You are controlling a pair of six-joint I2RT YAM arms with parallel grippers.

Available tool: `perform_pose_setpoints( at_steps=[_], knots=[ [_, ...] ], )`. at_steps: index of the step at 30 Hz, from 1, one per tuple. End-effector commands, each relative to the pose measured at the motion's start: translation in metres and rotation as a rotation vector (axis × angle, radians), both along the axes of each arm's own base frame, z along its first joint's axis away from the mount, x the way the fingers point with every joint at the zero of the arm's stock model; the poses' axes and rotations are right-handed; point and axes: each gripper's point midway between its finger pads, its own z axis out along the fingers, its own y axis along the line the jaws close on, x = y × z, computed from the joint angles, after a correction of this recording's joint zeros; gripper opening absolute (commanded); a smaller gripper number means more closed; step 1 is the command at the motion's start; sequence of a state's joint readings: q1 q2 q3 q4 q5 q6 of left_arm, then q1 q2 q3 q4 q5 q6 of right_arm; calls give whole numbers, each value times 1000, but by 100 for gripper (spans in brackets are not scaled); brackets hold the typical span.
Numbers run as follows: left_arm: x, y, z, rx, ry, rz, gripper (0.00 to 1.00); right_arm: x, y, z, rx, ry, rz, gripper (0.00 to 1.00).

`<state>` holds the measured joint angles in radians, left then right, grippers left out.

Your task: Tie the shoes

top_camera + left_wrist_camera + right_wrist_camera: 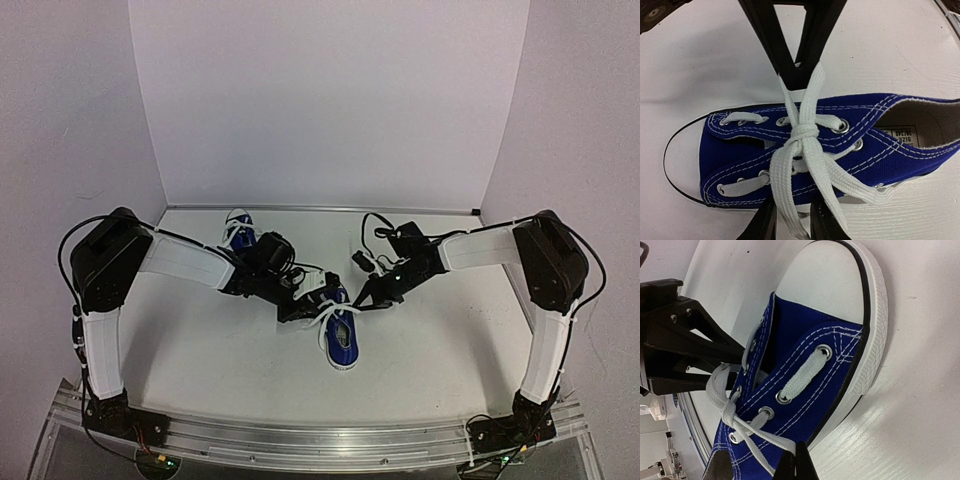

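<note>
One blue shoe (pixel 341 333) with a white toe cap lies between my grippers, heel toward me; it fills the left wrist view (pixel 840 145) and the right wrist view (pixel 805 390). Its white laces (pixel 802 134) cross in a knot over the tongue. My right gripper (pixel 795 462) is shut on a lace strand (pixel 782 442) beside the shoe's sole. My left gripper (pixel 791 220) sits at the shoe's other side. Its fingers (pixel 762 225) stand a narrow gap apart, with a lace strand (pixel 782 185) running between them. The second blue shoe (pixel 238 232) lies behind my left arm.
The white table (pixel 450 350) is closed in by white walls at the back and both sides. A loose lace end (pixel 865 192) lies on the table beside the near shoe. A metal rail (pixel 320 440) runs along the near edge.
</note>
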<state>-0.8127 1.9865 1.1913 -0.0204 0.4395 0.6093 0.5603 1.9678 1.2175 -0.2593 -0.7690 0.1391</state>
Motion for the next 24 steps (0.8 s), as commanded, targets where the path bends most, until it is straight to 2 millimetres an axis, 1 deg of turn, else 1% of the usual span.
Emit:
perform_pose_setpoints(
  at_steps=[1, 5, 7, 10, 14, 15, 18, 20, 22, 24],
  knots=[
    [7, -7, 3, -5, -9, 13, 17, -18, 15, -3, 6, 12, 71, 0],
    [14, -12, 5, -15, -21, 29, 11, -30, 30, -16, 2, 46, 112, 0],
    [17, -13, 4, -18, -22, 33, 9, -34, 38, -20, 5, 56, 127, 0],
    [23, -16, 8, -55, -23, 40, 6, -37, 49, -17, 33, 60, 134, 0],
    [23, -16, 8, -83, -14, 50, 2, -36, 53, -12, 41, 49, 126, 0],
    [22, -15, 9, -87, -13, 51, 1, -35, 52, -10, 39, 44, 122, 0],
    [22, -11, 18, -112, -33, 69, 0, -34, 49, -4, 40, 33, 111, 0],
    [24, -6, 23, -120, -40, 87, 0, -27, 41, 1, 30, 12, 79, 0],
    [29, 0, 26, -115, -49, 114, 0, -16, 24, 4, 15, 2, 23, 0],
    [33, 7, 28, -95, -64, 148, 0, 2, 1, 8, -14, -20, -64, 0]
  ],
)
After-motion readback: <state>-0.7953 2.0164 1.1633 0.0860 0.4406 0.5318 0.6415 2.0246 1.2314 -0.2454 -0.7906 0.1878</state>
